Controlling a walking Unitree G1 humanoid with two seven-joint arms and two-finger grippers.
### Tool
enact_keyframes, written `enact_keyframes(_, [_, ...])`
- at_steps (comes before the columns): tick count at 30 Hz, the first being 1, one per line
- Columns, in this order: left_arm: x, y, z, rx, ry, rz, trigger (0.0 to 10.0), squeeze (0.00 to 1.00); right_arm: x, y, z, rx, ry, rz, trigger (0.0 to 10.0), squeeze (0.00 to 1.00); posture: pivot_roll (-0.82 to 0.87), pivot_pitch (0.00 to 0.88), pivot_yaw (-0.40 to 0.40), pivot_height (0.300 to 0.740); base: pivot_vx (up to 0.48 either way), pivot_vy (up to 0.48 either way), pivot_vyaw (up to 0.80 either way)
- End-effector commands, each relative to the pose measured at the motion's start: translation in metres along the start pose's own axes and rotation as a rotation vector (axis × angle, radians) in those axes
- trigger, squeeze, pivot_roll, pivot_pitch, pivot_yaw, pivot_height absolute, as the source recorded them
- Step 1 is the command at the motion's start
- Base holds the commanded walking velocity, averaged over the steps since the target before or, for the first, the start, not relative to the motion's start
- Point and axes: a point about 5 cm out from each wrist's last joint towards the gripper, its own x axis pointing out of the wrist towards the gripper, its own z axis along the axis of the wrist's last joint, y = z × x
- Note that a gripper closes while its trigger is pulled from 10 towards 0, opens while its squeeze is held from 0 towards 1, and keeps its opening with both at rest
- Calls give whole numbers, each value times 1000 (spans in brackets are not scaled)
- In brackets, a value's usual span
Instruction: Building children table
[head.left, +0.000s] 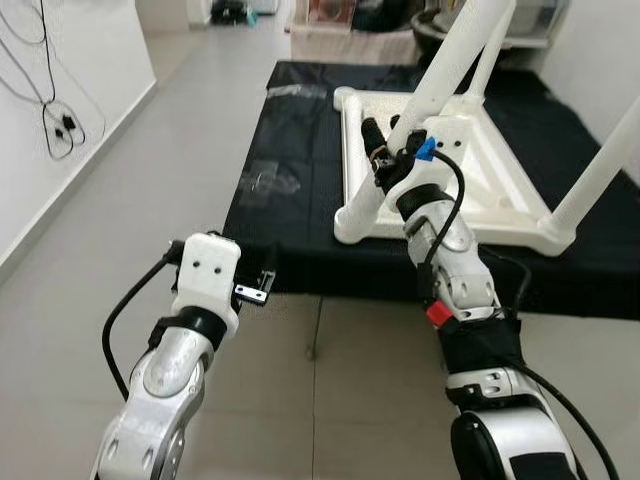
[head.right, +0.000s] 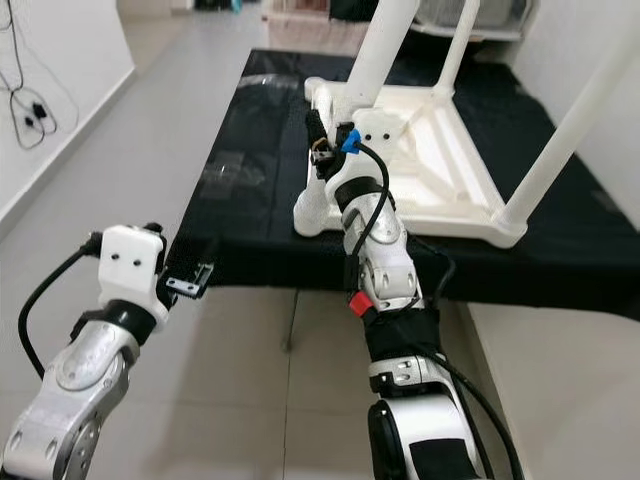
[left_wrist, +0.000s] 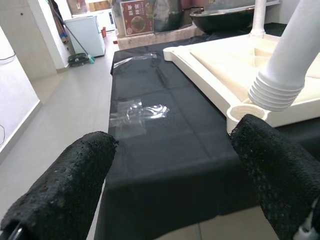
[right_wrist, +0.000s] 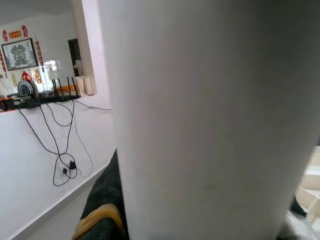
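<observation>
Here the right arm steadies a leg at the near socket of the upturned children's table

The black mat (head.left: 300, 130) covers a raised table so the white table top (head.left: 480, 170) can lie face down on it with its sockets up, ready for legs; several white legs already stand in the corners. The leaning leg (head.left: 455, 65) meets the near-left corner, and the right gripper (head.left: 385, 150) sits against its lower part, probably to guide it into the socket, though I cannot tell how far its fingers are closed. The left gripper (left_wrist: 175, 185) waits at the mat's near edge, fingers spread wide and empty, aimed along the mat past a crumpled clear plastic bag (left_wrist: 140, 112)
</observation>
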Motion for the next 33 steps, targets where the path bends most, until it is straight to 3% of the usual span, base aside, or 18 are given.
enact_keyframes(1, [1, 1, -3, 20, 6, 8, 10000, 0, 3, 4, 1, 16, -13, 12, 10000, 0, 118, 122, -52, 740, 341, 0, 0])
enact_keyframes(18, [2, 1, -5, 18, 13, 21, 10000, 0, 5, 9, 5, 39, -36, 24, 10000, 0, 119, 130, -53, 740, 334, 0, 0])
enact_keyframes(33, [1, 3, -9, -1, 32, 39, 10000, 0, 18, 10, 19, 58, -74, 88, 10000, 0, 120, 138, -55, 740, 0, 0, 0])
